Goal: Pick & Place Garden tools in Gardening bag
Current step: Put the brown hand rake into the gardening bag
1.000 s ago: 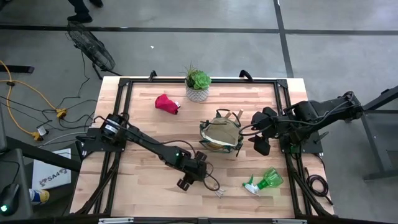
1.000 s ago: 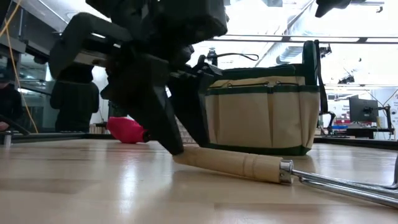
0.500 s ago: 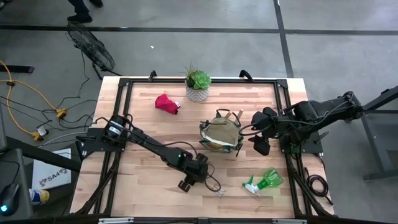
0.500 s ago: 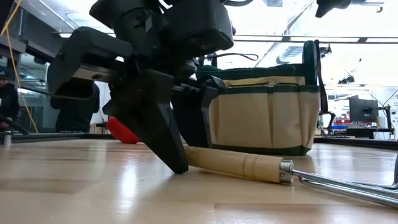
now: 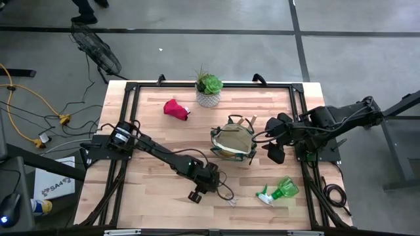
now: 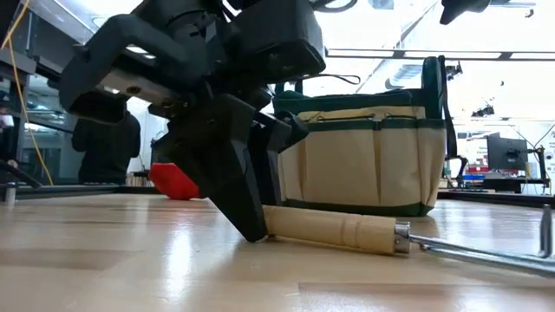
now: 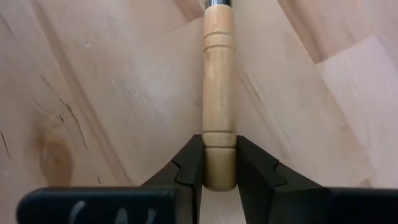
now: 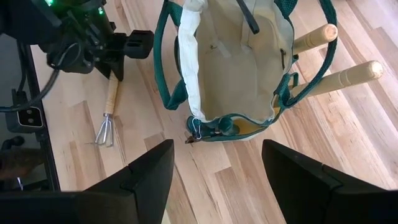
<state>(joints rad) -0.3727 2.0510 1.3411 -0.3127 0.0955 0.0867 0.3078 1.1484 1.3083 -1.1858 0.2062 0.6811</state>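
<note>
Left end effector (image 7: 220,171) clamped on the hand rake (image 7: 219,93) handle, low on the bench (image 5: 151,131).

Rake lies flat near the bench's front edge, tines (image 8: 104,132) pointing away from the left arm; fingers (image 7: 186,171) press both sides of the wooden handle's butt end. Gardening bag (image 5: 232,140) stands upright mid-bench, mouth open, two wooden handles (image 8: 348,74) poking from its side pockets. Right end effector (image 5: 276,154) hangs just beside the bag, fingers spread wide, holding nothing. Red glove (image 5: 174,108) lies by the potted succulent (image 5: 209,90) at the far side. Green spray bottle (image 5: 279,191) lies near the front right corner.
</note>
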